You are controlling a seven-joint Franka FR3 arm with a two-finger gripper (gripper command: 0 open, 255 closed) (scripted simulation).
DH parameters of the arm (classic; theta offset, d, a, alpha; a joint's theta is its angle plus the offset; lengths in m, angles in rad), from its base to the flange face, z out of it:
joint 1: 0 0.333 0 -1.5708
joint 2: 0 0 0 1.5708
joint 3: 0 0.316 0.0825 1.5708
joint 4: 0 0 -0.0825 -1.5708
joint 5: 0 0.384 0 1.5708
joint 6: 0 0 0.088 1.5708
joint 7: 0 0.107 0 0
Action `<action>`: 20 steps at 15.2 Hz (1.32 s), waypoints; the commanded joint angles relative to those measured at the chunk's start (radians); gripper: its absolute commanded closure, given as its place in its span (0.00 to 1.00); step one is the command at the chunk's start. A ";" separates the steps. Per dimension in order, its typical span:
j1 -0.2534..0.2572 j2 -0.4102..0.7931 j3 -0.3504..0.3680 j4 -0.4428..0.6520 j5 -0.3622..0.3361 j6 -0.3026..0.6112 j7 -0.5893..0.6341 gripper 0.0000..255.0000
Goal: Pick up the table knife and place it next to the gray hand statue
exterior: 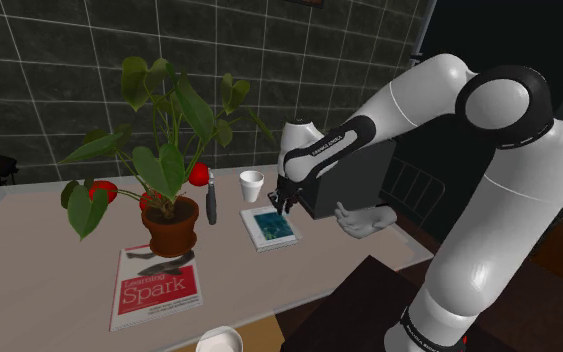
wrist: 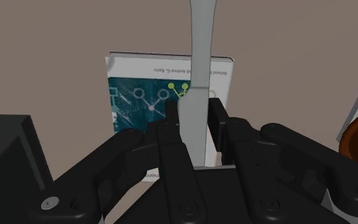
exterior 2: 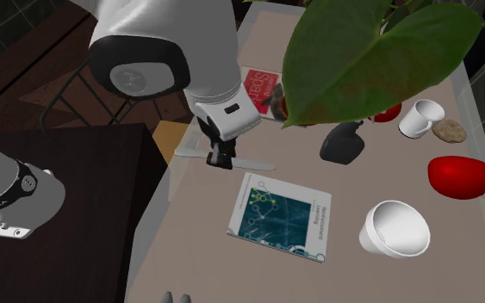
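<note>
The table knife (wrist: 197, 70) is a plain grey, flat blade, and my gripper (wrist: 193, 118) is shut on it, one black finger pressed to each side. In the second exterior view the knife (exterior 2: 251, 163) sticks out level on both sides of the gripper (exterior 2: 221, 159), lifted off the table. In the shoulder view the gripper (exterior: 283, 207) hangs just above a blue book (exterior: 272, 228). The gray hand statue (exterior: 364, 220) lies on the table to the shoulder view's right of that book, a short way from the gripper. Its fingertips (exterior 2: 176, 298) show at the second exterior view's lower edge.
A potted plant (exterior: 169, 225) with broad leaves, red apples (exterior: 102, 190), a white cup (exterior: 252, 185), a dark handled object (exterior: 211, 195) and a red book (exterior: 154, 285) lie to the shoulder view's left. A dark box (exterior: 354, 180) stands behind the gripper. A mug (exterior 2: 421, 118) is further off.
</note>
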 commanded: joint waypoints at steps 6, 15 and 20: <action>-0.083 -0.115 -0.091 -0.141 0.031 0.040 -0.197 1.00; -0.129 -0.084 -0.149 -0.209 0.023 0.145 -0.289 1.00; -0.131 -0.017 -0.150 -0.219 0.009 0.221 -0.277 1.00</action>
